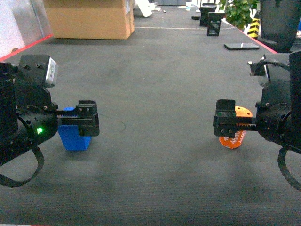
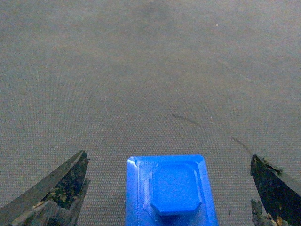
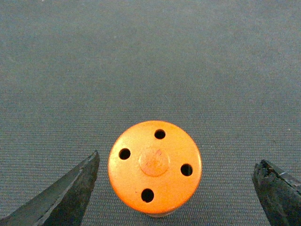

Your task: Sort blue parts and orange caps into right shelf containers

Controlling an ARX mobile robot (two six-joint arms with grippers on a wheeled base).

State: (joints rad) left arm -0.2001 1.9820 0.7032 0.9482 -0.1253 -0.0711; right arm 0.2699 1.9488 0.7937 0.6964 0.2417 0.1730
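Down on the dark grey desk (image 1: pixel 155 155), both arms sit low, each lined up on its own piece. On the left, the left pincer (image 2: pixel 169 188) is spread wide, its two dark fingers well apart on either side of the blue part (image 2: pixel 170 188), touching neither flank. Over on the right it's the same picture: the right pincer (image 3: pixel 174 188) gapes around the orange cap (image 3: pixel 155 167), which shows a round top with four small holes and a centre boss.

This looks like the moment before closing, so the trick is centring. The blue part seems to sit about centred in the gap, so closing straight in should let both fingers land together rather than shove it. The cap is round and could roll or squirt out of a lopsided squeeze; better to come down far enough to catch its side wall, then close gently. How low the fingertips sit against each piece is hard to read from the wrist views.

As for the right shelf containers, none are in sight, so what they hold can't be told. At the far end stand a cardboard box (image 1: pixel 89 19) and some black items (image 1: pixel 214 21).
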